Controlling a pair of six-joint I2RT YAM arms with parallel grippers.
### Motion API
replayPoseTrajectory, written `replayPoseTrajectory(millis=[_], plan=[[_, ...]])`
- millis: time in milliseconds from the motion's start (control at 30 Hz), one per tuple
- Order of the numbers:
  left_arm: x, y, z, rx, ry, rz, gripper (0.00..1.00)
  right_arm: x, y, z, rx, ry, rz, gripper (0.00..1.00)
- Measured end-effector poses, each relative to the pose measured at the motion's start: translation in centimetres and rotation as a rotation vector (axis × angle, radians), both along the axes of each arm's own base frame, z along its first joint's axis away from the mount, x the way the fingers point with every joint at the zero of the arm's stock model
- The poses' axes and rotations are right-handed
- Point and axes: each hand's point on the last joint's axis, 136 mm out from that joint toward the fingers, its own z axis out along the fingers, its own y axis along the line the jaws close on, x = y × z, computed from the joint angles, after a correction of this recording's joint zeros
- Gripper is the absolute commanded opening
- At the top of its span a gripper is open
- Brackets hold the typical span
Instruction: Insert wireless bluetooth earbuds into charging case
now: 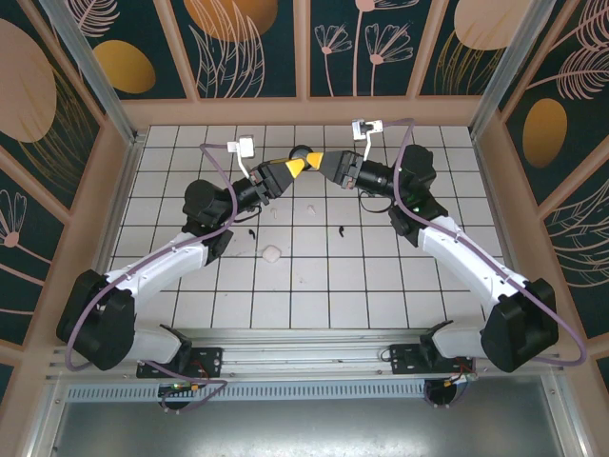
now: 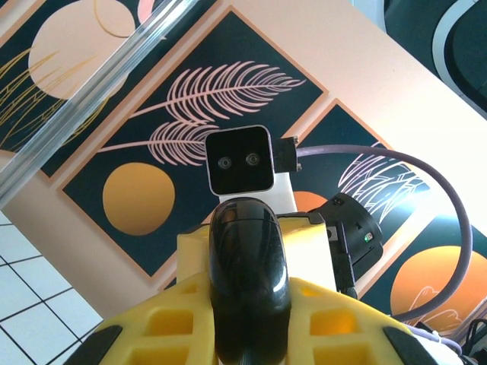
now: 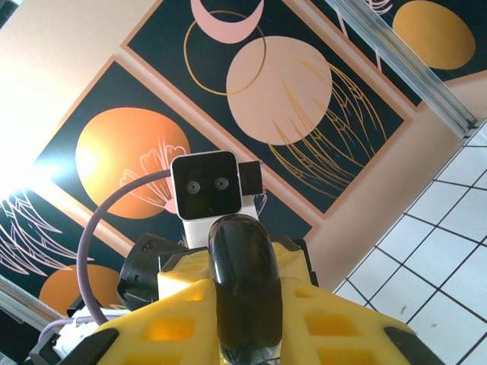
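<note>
A glossy black charging case hangs in the air over the far middle of the tiled table, held from both sides. My left gripper is shut on it from the left, and its yellow fingers flank the case in the left wrist view. My right gripper is shut on the same case from the right. Down on the tiles lie two tiny black earbuds and two faint white earbuds.
A slightly larger white object lies on the tiles in front of the left arm. Patterned walls enclose the table on three sides. Each wrist camera looks straight at the other arm's camera block.
</note>
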Motion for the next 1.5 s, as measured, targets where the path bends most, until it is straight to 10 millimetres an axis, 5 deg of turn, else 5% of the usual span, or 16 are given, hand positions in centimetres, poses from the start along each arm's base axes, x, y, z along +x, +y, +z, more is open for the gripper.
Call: replayPoseTrajectory(millis=[267,633,1033,1333,1500], plan=[[0.2,0.5,-1.0,0.099,0.023,0.079,0.41,0.1,0.2,-0.9,-0.084,-0.048,-0.006,0.13],[1.0,3.8,-2.2,0.393,-0.006,0.339,0.56,1.2,0.3,0.7,-0.308,-0.229,-0.034,0.13],[-2.2,6.7,-4.3,0.709,-0.379,0.434,0.64,-0.4,-0.7,-4.4,-0.493,-0.318,-0.002,0.16],[-4.8,3.9,-9.0,0.717,-0.449,0.186,0.64,-4.1,-0.5,-6.1,-0.524,-0.452,0.072,0.20],[-6.2,2.9,-9.4,0.640,-0.459,0.086,0.62,-5.6,-0.6,-7.7,-0.534,-0.447,0.108,0.21]])
